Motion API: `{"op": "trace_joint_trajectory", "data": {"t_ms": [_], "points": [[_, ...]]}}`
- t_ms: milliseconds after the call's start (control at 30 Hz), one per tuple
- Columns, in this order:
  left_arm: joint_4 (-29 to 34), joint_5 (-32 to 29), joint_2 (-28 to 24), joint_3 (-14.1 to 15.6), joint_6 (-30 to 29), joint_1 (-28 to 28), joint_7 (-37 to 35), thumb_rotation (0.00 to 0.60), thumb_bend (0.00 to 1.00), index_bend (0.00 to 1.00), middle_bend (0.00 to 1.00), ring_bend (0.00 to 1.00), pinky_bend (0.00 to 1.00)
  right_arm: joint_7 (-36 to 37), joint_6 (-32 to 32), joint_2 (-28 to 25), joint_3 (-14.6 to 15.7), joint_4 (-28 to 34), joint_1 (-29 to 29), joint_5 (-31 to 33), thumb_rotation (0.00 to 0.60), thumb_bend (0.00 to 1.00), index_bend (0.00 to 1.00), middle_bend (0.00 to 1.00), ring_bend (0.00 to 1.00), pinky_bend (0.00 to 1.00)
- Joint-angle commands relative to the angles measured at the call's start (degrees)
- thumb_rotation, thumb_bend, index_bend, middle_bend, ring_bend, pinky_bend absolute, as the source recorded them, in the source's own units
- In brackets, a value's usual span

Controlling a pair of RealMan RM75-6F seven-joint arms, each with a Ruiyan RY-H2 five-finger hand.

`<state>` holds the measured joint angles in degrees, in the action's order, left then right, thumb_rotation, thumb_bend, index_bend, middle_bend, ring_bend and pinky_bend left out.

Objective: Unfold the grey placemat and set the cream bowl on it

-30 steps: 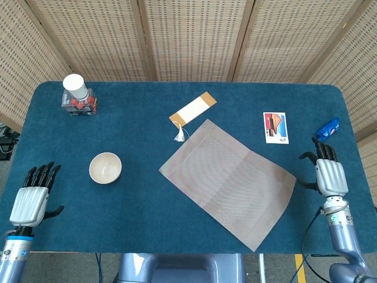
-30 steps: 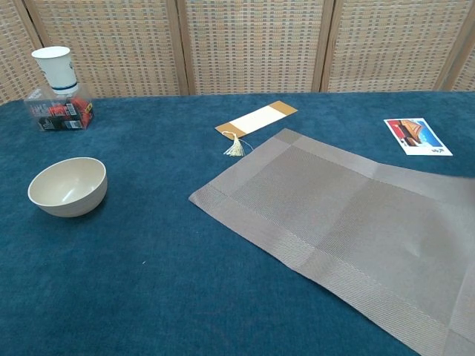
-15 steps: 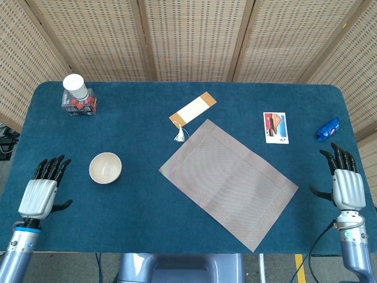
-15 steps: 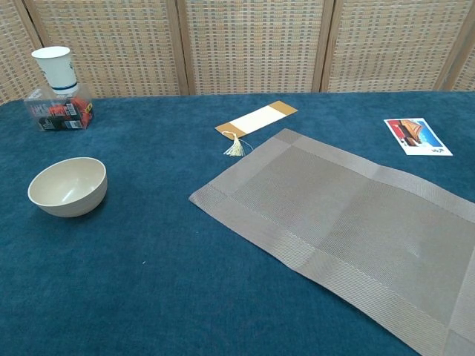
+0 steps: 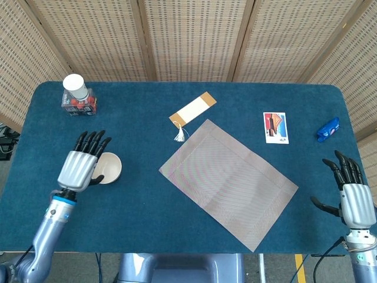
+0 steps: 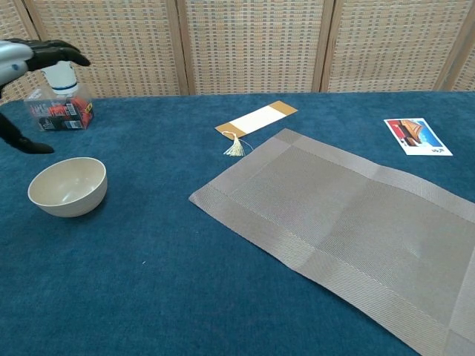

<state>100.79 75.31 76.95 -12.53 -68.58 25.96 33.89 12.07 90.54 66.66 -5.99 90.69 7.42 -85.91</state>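
The grey placemat [image 5: 228, 179] [image 6: 349, 230] lies spread flat and diagonal across the middle of the blue table. A cream bowl [image 5: 110, 168] [image 6: 67, 186] sits upright to its left, off the mat. My left hand [image 5: 81, 166] [image 6: 22, 58] hovers above the bowl's left side with fingers spread, holding nothing and partly covering the bowl in the head view. At the table's right edge my right hand [image 5: 354, 200] is open, fingers apart, away from the mat.
A paper cup on a small clear box [image 5: 77, 98] [image 6: 58, 100] stands at the back left. A bookmark with a tassel [image 5: 191, 111] [image 6: 254, 121], a picture card [image 5: 275, 128] [image 6: 416, 136] and a blue wrapper [image 5: 328, 128] lie behind the mat.
My left hand has risen from the front left edge and moved right, over the bowl. My right hand has drawn back off the mat's right corner, which settled flat.
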Motion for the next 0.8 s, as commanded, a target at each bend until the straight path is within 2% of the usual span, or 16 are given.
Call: {"op": "trace_joint_trajectory", "data": {"t_ms": [33, 200, 433, 667, 800], "points": [[-0.78, -3.7, 3.48, -1.89, 2.72, 3.81, 4.55, 0.6, 0.0, 0.1, 0.0, 0.0, 0.0, 2.45, 0.37, -1.22, -0.58, 0.33, -0.52, 0.32, 0.6, 0.23, 0.19, 0.0, 0.0, 0.0], [-2.94, -8.74, 7.96, -3.17, 5.22, 8.82, 11.0, 0.6, 0.0, 0.1, 0.0, 0.0, 0.0, 6.98, -1.22, -3.03, -1.43, 0.21, -0.57, 1.87, 0.6, 0.23, 0.19, 0.0, 0.0, 0.0], [-8.58, -15.74, 12.79, -4.54, 8.77, 15.29, 16.51, 0.6, 0.0, 0.09, 0.0, 0.0, 0.0, 9.19, -1.4, -3.48, -2.35, -0.94, -0.5, 2.01, 0.6, 0.23, 0.2, 0.0, 0.0, 0.0], [-15.0, -22.1, 15.92, -4.44, 13.71, 20.8, 18.7, 0.6, 0.0, 0.08, 0.0, 0.0, 0.0, 10.87, 0.16, -3.94, -3.31, -1.62, -1.04, 1.72, 0.6, 0.23, 0.2, 0.0, 0.0, 0.0], [-18.13, -22.72, 17.55, -3.53, 16.05, 23.41, 18.86, 0.6, 0.0, 0.07, 0.0, 0.0, 0.0, 13.01, 0.15, -4.35, -3.71, -2.26, -1.27, 2.1, 0.6, 0.23, 0.2, 0.0, 0.0, 0.0]]}}
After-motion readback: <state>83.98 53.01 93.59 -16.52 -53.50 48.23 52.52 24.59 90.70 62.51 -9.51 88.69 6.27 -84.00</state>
